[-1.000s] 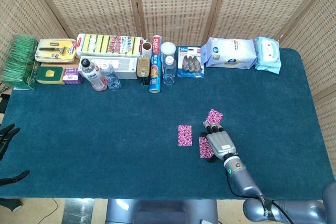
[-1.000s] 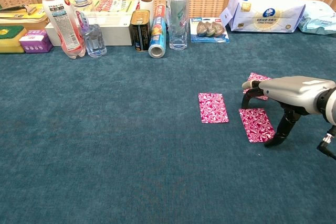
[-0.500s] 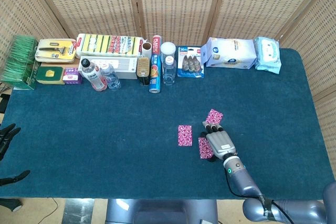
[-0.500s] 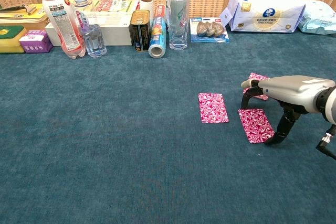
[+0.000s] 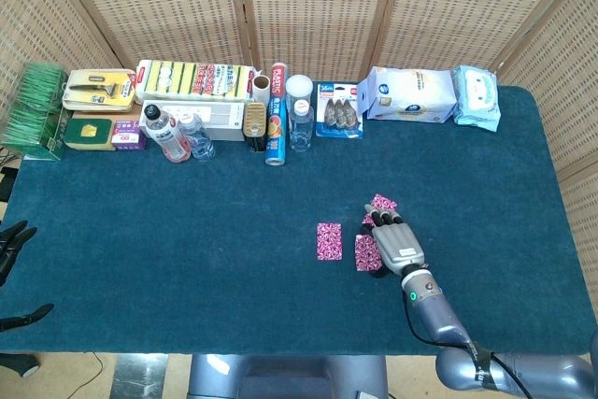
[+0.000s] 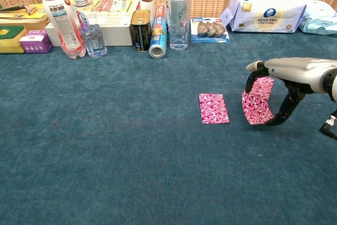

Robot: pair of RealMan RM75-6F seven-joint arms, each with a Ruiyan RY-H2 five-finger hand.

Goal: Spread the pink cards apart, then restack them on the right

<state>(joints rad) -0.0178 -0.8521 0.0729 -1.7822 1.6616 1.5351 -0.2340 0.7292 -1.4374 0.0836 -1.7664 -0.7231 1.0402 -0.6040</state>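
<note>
My right hand [image 6: 295, 75] pinches one pink patterned card [image 6: 257, 101] between thumb and fingers; the card is lifted off the cloth and stands tilted on edge. From the head view most of that card [image 5: 366, 251] shows beside the hand. A second pink card [image 6: 214, 108] lies flat on the blue cloth just left of the hand, also seen as the card [image 5: 329, 241] in the head view. A third pink card [image 5: 384, 201] peeks out beyond the fingertips. My left hand [image 5: 11, 242] hovers at the far left table edge, fingers apart, holding nothing.
Along the back edge stand bottles [image 6: 63, 19], a can [image 6: 140, 30], a lying foil roll [image 6: 157, 38], a clear bottle [image 6: 178, 17], a blister pack [image 6: 209, 29] and wipes packs [image 6: 266, 11]. Blue cloth [image 6: 131, 146] covers the table.
The right hand has risen and drawn slightly back, lifting the card that lay flat under it; the card now hangs tilted in its grip. The other cards and left hand stayed put.
</note>
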